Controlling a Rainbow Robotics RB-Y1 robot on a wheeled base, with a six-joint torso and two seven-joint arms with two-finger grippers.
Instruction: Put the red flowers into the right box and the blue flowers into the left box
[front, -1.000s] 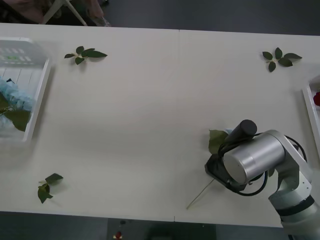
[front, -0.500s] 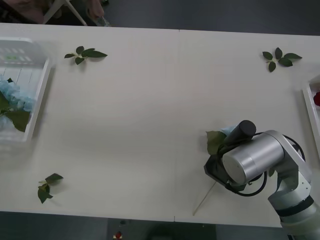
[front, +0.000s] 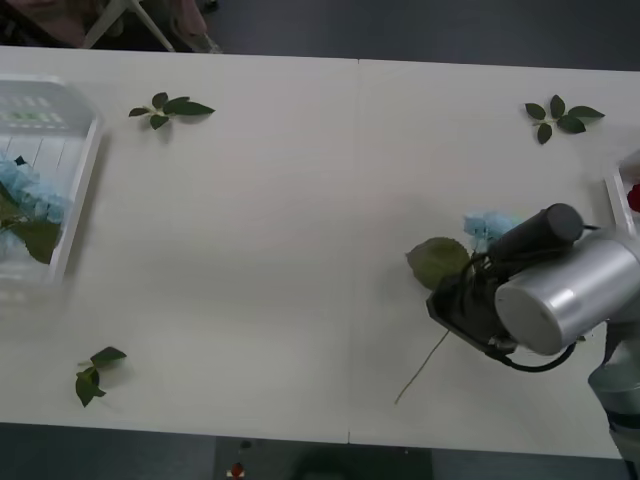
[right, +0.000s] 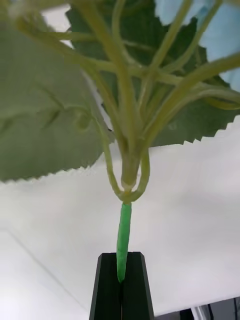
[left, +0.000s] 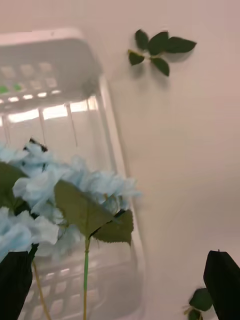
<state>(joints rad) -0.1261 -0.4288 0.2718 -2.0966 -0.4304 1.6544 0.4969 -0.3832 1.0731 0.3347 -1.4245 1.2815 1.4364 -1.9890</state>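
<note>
A blue flower (front: 490, 226) sits at the table's (front: 300, 220) right near side, its stem pinched in the right gripper (right: 120, 280). More blue flowers (left: 60, 195) lie in the left box (left: 107, 110), where the left gripper (left: 120, 285) hovers with fingers spread. The right box (front: 620, 215) holds a red flower (front: 633, 198).

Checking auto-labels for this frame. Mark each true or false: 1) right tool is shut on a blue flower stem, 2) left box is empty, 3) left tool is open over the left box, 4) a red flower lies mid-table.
1) The right tool is shut on a blue flower stem: true.
2) The left box is empty: false, it holds blue flowers.
3) The left tool is open over the left box: true.
4) A red flower lies mid-table: false, only leaf sprigs lie there.
</note>
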